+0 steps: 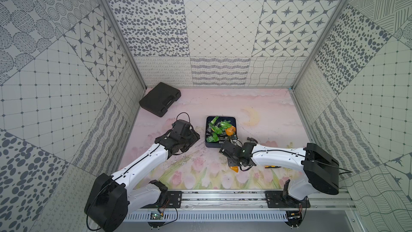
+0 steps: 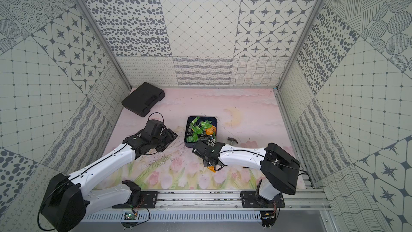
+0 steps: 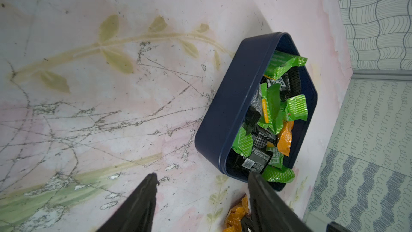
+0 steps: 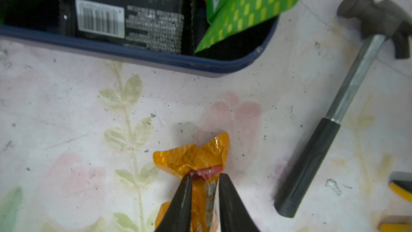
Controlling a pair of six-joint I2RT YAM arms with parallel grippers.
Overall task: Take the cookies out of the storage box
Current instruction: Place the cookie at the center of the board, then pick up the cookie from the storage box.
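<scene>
We record one storage box (image 3: 225,112), just ahead of the right claw (image 4: 205,179). It is heaped with cookies (image 3: 272,112): at least five green, one orange and several black, though the heap hides an exact tally. One orange packet (image 4: 196,157) sits outside the box between that claw's parted jaws; we cannot tell whether they pinch it. The left claw (image 3: 202,176) stands wide open and empty beside the box. One hammer (image 4: 347,90) lies beside the right claw, and one black case (image 1: 159,101) lies well beyond the left claw.

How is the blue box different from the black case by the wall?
The blue box is open-topped and full of snack packets; the black case is shut. The box is smaller and mid-table; the case sits at the far corner. Both lie flat on the table.
</scene>
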